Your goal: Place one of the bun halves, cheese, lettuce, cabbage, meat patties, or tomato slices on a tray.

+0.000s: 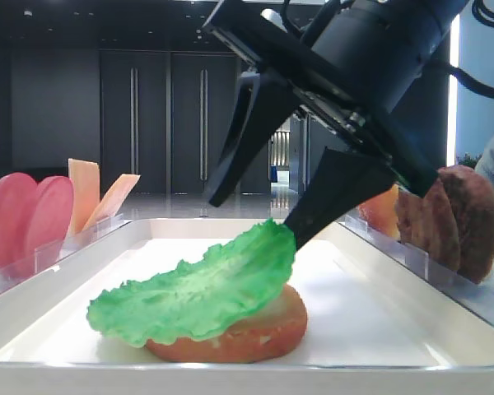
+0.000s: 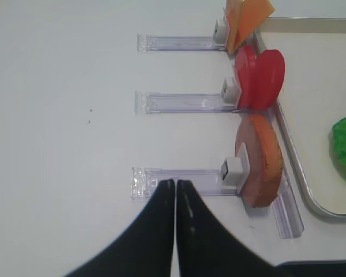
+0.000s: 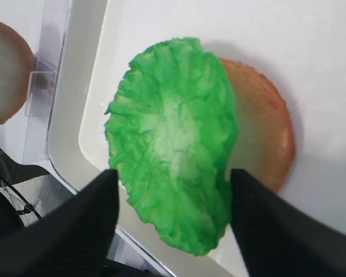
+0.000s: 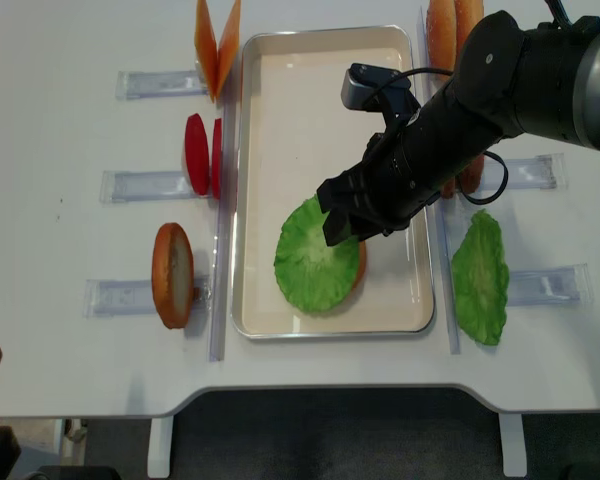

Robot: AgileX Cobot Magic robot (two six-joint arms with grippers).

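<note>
A: Nearest the front?
B: Rim of the white tray (image 1: 33, 325), and just inside it a bun half (image 1: 255, 341) lying flat on the liner. Draped over that, the lettuce (image 1: 202, 292). Already on the tray, then, stacked rather than set alone.
A: Flat?
B: Not quite. Sags off the bun on the near left and lifts at the far right edge, seemingly propped against one finger of the right claw (image 1: 255, 220).
A: Gripping it?
B: No. Spread wide, one finger on either side of the leaf in the wrist view, nothing pinched between. Looks like a let-go pose: hovering low, for a short drop onto the bun rather than a slide off.
A: Risk?
B: Possibly dragging that raised edge along on the way out. Safest to rise straight up, probably.
A: Further back?
B: Clear holders (image 2: 179, 104) on the tabletop (image 2: 63, 86) beside the tray, keeping most things upright on edge, presumably for an easy pinch. Tomato slices (image 1: 29, 218) and cheese (image 1: 95, 193) on the left, meat patties (image 1: 457, 218) on the right.
A: And the left claw (image 2: 174, 187)?
B: Closed on nothing, parked over the tabletop near a second bun half (image 2: 259, 156), outside the tray.
</note>
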